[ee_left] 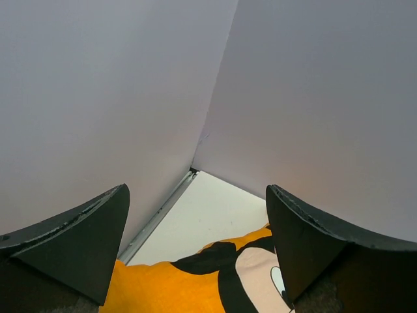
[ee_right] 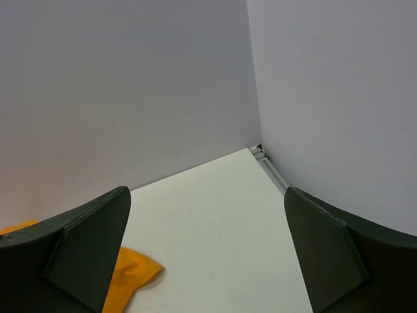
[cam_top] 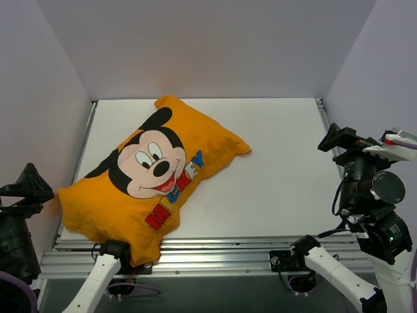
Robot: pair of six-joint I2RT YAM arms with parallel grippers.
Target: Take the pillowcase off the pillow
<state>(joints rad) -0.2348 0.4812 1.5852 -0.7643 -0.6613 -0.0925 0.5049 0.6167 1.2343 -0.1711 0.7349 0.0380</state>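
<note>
On the left half of the white table (cam_top: 280, 176), the orange Mickey Mouse pillowcase (cam_top: 156, 179) lies diagonally, printed face up, one corner toward the back wall (cam_top: 208, 45) and its near end reaching the front edge. It looks plump and full, but the pillow inside is wholly covered, and which end is open cannot be made out. The lowest corner droops over the aluminium rails (cam_top: 221, 251) and is partly hidden behind the left arm's base (cam_top: 114, 251). The left gripper (cam_top: 29, 186) sits at the far left edge of the overhead view, just beside the cloth's near-left corner, with much of its arm cut off by the frame. In its wrist view the 2 dark fingers (ee_left: 71, 248) stand wide apart with nothing between them, and only a strip of orange and black print shows below. The right gripper (cam_top: 339, 138) is raised at the table's right side, well apart from the pillowcase. It is likewise spread wide and holds nothing; its camera catches just 1 orange corner at the lower left.
</note>
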